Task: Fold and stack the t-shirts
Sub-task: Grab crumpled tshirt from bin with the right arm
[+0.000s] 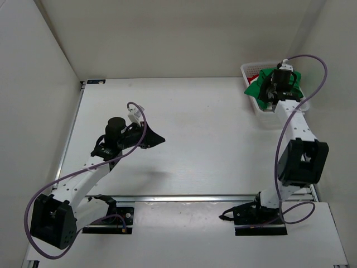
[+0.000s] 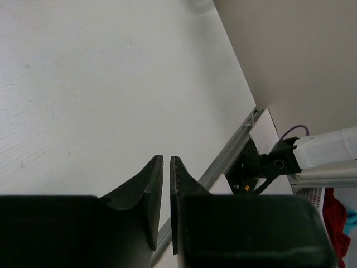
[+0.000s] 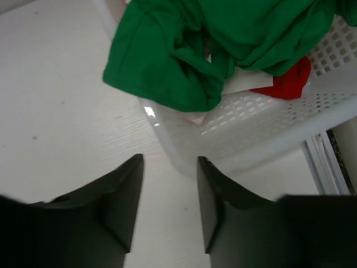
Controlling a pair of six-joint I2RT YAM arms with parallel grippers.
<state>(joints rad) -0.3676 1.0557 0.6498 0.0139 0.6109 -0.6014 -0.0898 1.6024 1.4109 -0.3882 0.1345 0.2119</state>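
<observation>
A bright green t-shirt [image 3: 184, 50] spills over the rim of the white mesh basket [image 3: 251, 134], with a red t-shirt [image 3: 287, 81] under it. An off-white piece of cloth [image 3: 245, 81] shows between them. From above, the green t-shirt [image 1: 257, 86] and the red t-shirt [image 1: 254, 75] lie in the basket [image 1: 245, 68] at the far right. My right gripper [image 3: 170, 167] hangs open and empty just in front of the basket's corner. My left gripper [image 2: 166, 159] hovers over bare table, its jaws a thin slit apart with nothing between them.
The white table [image 1: 206, 128] is walled on the left, back and right. An aluminium rail [image 1: 195, 197] runs along its near edge, by both arm bases. The right arm's base [image 2: 262, 167] and a bit of red t-shirt [image 2: 334, 218] show in the left wrist view.
</observation>
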